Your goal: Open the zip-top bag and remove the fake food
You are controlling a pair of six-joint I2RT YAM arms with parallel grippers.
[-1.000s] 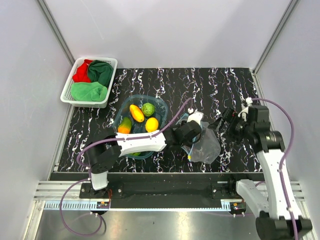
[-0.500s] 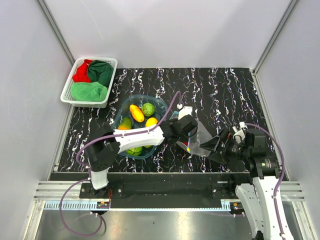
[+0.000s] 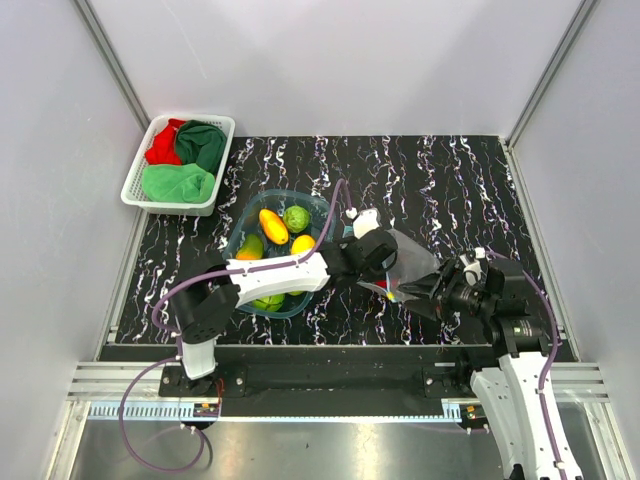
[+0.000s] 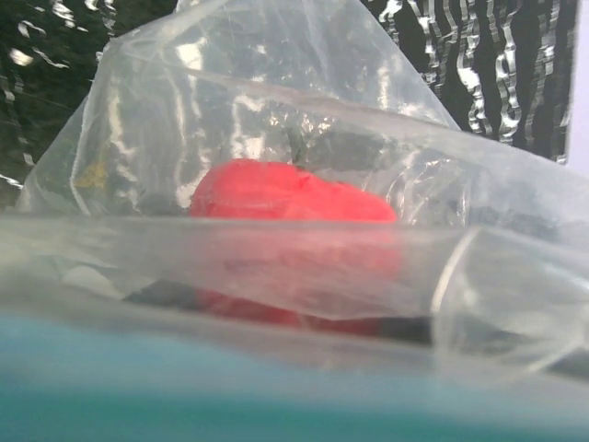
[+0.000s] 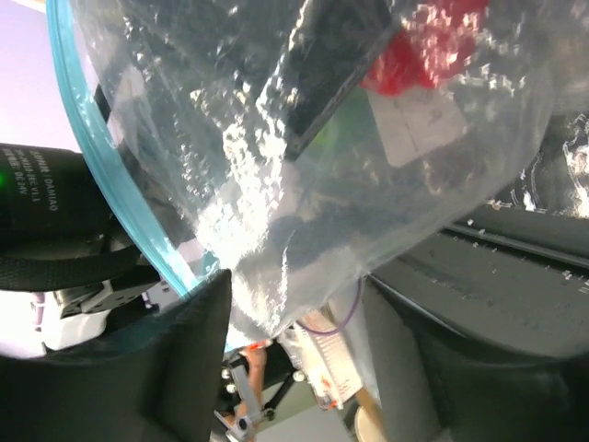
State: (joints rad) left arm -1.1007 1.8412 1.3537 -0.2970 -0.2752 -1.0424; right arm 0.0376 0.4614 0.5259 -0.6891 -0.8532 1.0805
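**Limp bag held between the arms, mouth to the left**

The zip-top bag (image 3: 412, 262) is thin, light, slippery film, held just above the table (image 3: 470, 180), near side, right of centre. One red fake food (image 4: 293, 230) lies inside. We'd pinch the stiffer teal zip strip (image 5: 97, 161). The long axis runs left-right, mouth left. On the left gripper (image 3: 372, 258) the fingers are hidden; we judge them apart, around the red food inside the bag. On the right gripper (image 3: 420, 290) the jaws stand apart, straddling a bunched corner.
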